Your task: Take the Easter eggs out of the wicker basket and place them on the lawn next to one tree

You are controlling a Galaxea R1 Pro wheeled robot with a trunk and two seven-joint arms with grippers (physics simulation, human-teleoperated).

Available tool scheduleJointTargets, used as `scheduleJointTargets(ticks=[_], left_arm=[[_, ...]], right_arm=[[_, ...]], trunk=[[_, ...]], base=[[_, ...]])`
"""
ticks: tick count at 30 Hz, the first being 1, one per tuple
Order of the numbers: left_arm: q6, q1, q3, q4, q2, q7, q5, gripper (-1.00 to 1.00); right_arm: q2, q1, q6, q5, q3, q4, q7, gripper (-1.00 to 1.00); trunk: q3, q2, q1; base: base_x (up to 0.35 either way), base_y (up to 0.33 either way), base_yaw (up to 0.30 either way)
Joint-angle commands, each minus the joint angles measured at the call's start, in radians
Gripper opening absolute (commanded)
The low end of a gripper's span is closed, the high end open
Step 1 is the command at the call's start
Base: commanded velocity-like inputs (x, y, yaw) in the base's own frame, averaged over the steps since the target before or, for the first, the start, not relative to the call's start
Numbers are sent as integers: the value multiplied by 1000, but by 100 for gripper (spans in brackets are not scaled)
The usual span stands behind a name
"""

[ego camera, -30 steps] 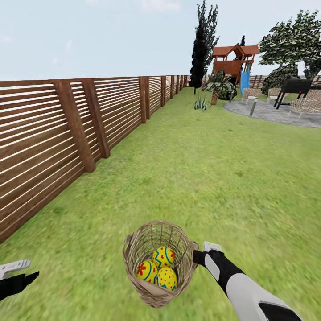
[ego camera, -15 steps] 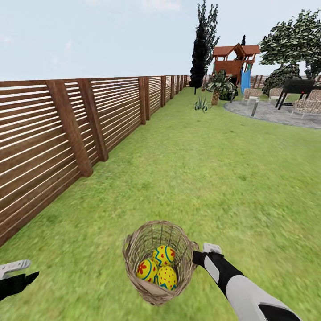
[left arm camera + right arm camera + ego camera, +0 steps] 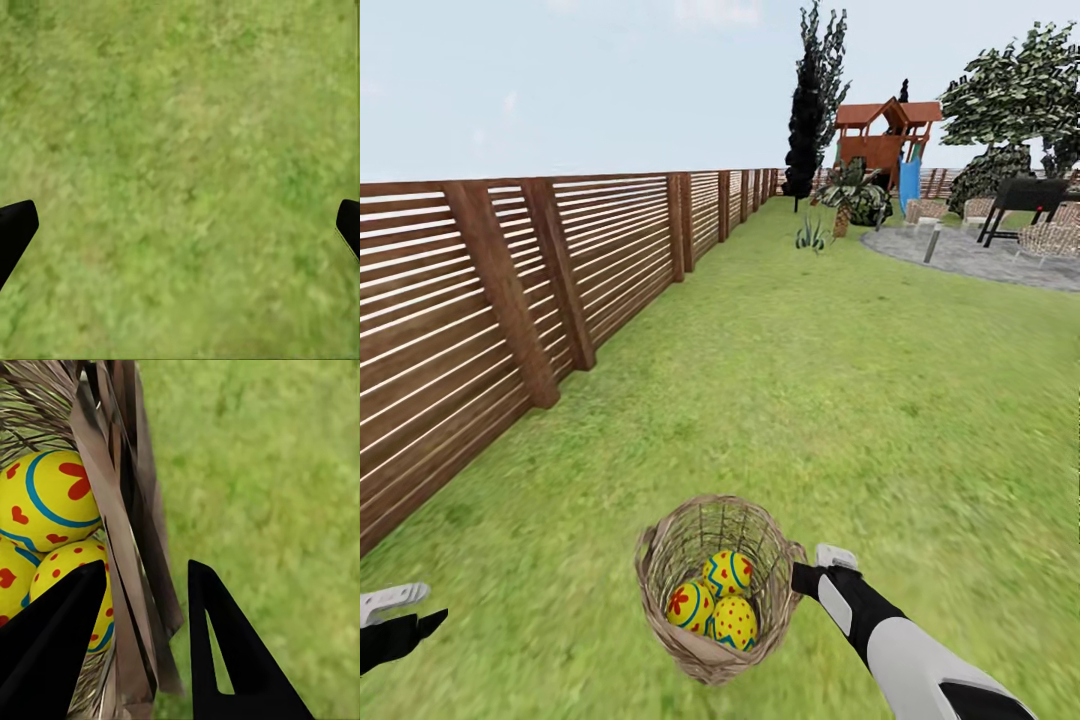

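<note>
Your right gripper (image 3: 142,645) is clamped on the rim of the tan woven wicker basket (image 3: 715,590), carried above the green lawn (image 3: 810,400) with three yellow painted eggs (image 3: 715,605) inside; next, find a thin-trunked tree.

We see flat, bright daylight everywhere, with no one clear source. The pale sky (image 3: 560,80) is washed out near the horizon. The fence (image 3: 510,290) casts only a faint dark band on the grass (image 3: 810,400) along its foot. The basket (image 3: 718,585) looks sharp from the head, while grass near that picture's lower edge smears. Both wrist pictures show soft, blurred turf; we find no glare.
</note>
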Motion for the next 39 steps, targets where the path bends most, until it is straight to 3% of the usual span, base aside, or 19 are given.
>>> scheduleJointTargets(ticks=[1, 39], left_arm=[[7, -1, 2, -1, 0, -4, 4, 100], [7, -1, 2, 1, 0, -3, 4, 100]], right_arm=[[1, -1, 5, -14, -3, -2, -4, -100], [10, -1, 4, -14, -1, 2, -3, -100]], trunk=[[-1, -1, 1], [41, -1, 1]], base=[[285, 0, -161], [25, 0, -202]])
